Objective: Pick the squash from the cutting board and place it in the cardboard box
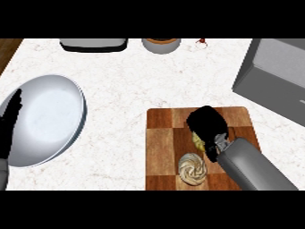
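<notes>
A checkered wooden cutting board (164,147) lies at the lower centre of the counter. My right hand (207,121) is down on its middle, fingers curled round a yellow squash (198,142). Only a small yellow part of the squash shows under the palm, and it is still at board level. A grey box (283,78) with an open top stands at the right edge, beyond the board. My left hand (2,132) rests open at the far left, fingers straight, against the rim of a big white bowl (49,116).
A cream swirled item (193,169) lies on the board's near part, beside my right forearm. At the counter's back edge stand a grey appliance (93,44), a round jar (161,44) and a small red thing (201,42).
</notes>
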Controlling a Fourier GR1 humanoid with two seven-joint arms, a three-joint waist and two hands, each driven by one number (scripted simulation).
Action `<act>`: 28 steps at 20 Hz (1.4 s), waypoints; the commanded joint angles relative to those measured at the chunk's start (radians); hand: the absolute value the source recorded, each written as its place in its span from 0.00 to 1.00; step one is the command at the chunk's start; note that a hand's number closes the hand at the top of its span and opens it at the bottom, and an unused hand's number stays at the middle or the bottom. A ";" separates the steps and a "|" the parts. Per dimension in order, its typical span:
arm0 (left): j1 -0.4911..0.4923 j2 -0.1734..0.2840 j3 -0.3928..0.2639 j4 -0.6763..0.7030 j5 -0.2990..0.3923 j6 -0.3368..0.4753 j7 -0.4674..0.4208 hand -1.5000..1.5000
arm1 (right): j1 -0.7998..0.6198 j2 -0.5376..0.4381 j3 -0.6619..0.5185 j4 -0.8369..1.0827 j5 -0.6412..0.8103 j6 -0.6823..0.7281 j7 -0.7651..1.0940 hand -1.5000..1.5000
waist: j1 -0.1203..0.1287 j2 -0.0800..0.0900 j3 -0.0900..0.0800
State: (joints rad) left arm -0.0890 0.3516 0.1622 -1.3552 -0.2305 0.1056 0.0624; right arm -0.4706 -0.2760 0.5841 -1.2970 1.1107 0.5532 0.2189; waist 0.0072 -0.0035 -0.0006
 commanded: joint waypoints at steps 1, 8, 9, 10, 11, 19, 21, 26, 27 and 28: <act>-0.043 0.010 0.033 0.100 0.007 -0.005 -0.059 0.50 | -0.083 -0.021 -0.045 0.043 0.057 -0.072 -0.034 1.00 | -0.004 0.006 0.000; 0.025 0.019 0.053 0.017 0.015 0.015 -0.005 0.50 | 0.014 -0.439 -0.465 0.055 -0.232 -0.318 -0.431 1.00 | -0.100 0.015 0.022; 0.028 0.015 0.059 0.010 0.023 0.018 -0.009 0.50 | 0.008 -0.472 -0.520 0.079 -0.267 -0.338 -0.474 1.00 | -0.091 0.013 0.021; 0.036 0.018 0.063 0.012 0.024 0.017 -0.010 0.50 | 0.026 -0.504 -0.552 0.106 -0.291 -0.359 -0.530 1.00 | -0.090 0.017 0.021; 0.044 0.003 0.054 0.017 0.021 0.022 -0.021 0.50 | 0.018 -0.531 -0.598 0.129 -0.330 -0.363 -0.581 1.00 | -0.089 0.020 0.019; 0.026 0.008 0.031 -0.010 0.022 -0.008 -0.030 0.50 | -0.008 -0.660 -0.862 0.326 -0.576 -0.414 -1.030 1.00 | -0.039 0.025 0.017; 0.037 0.008 0.036 -0.011 0.024 -0.005 -0.036 0.50 | 0.005 -0.701 -0.900 0.404 -0.606 -0.390 -1.134 1.00 | -0.016 0.029 0.017; 0.005 -0.004 0.000 -0.021 0.013 -0.020 -0.031 0.50 | -0.025 -0.755 -0.925 0.606 -0.656 -0.285 -1.340 1.00 | 0.037 0.032 0.011; -0.028 -0.002 0.000 -0.016 0.012 -0.019 -0.016 0.50 | -0.076 -0.789 -0.925 0.620 -0.673 -0.224 -1.316 1.00 | 0.047 0.035 0.010; -0.030 0.003 -0.007 -0.009 0.000 -0.018 -0.018 0.50 | -0.082 -0.769 -0.908 0.652 -0.665 -0.237 -1.322 1.00 | 0.057 0.037 0.010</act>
State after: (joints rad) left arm -0.0962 0.3536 0.1715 -1.3651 -0.2197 0.0941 0.0405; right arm -0.5099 -1.0111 -0.3101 -0.7668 0.4773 0.2126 -0.9441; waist 0.0293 0.0299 0.0118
